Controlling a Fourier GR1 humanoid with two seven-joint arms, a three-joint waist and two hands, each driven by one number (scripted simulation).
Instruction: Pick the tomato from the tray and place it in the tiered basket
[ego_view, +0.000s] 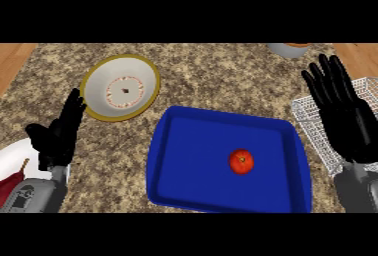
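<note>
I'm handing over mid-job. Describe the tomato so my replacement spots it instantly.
Find the big blue tray in the middle of the granite counter. The tomato lies inside it, right of centre. It is the only thing in the tray: small, round and red.

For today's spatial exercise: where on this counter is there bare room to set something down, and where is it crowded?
Free: counter between the plate and the wire basket, above the blue tray. The tray floor around the tomato is bare too. Crowded: the right edge, with the right hand over the basket.
</note>
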